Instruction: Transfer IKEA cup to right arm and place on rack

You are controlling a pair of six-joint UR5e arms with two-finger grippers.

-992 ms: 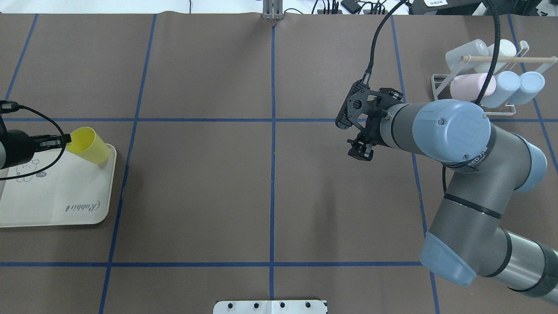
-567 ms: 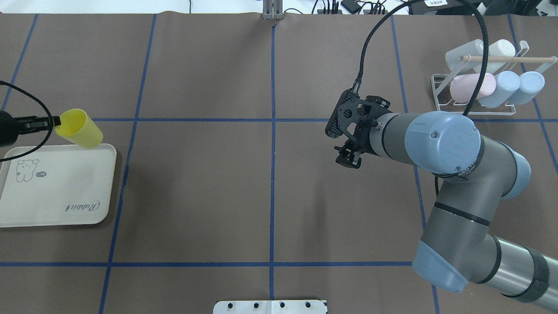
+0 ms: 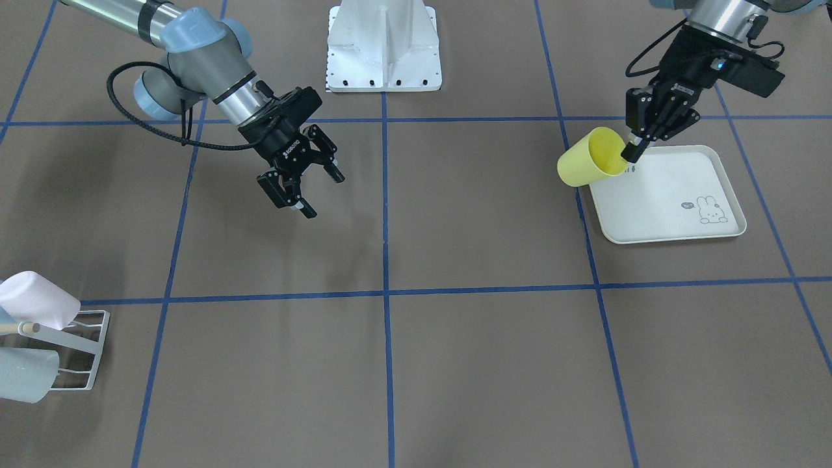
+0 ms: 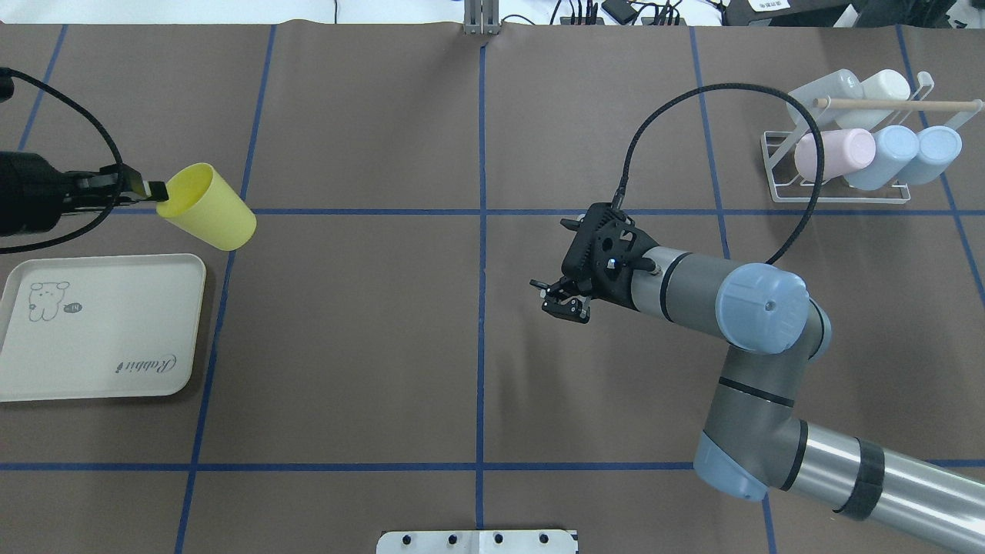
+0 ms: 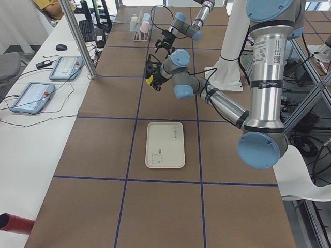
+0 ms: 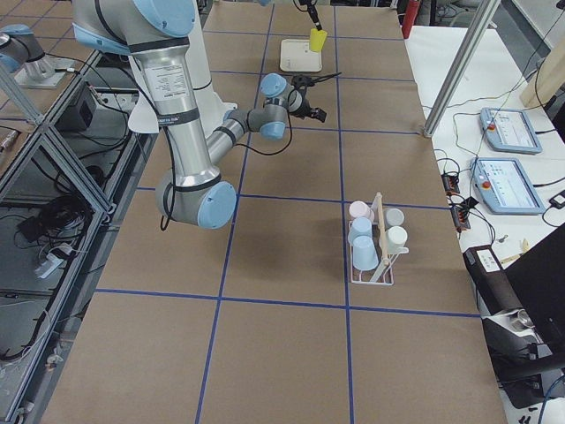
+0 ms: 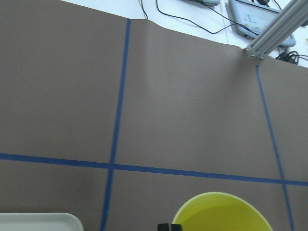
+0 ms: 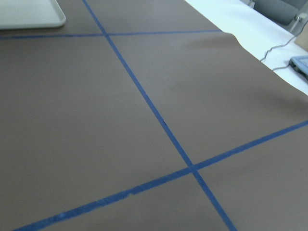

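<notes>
Off the tray, bringing the cup pinched in left gripper toward approaching wide-apart right gripper for handover

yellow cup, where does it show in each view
Front-facing: yellow cup upper right, by the cream tray.
Overhead: cup far left, above the tray.
Exterior left: cup upper middle, tiny.
Exterior right: cup top middle.
Left wrist: cup rim at bottom edge.
Right wrist: not in it.
Shared landmark: the tray.
</notes>
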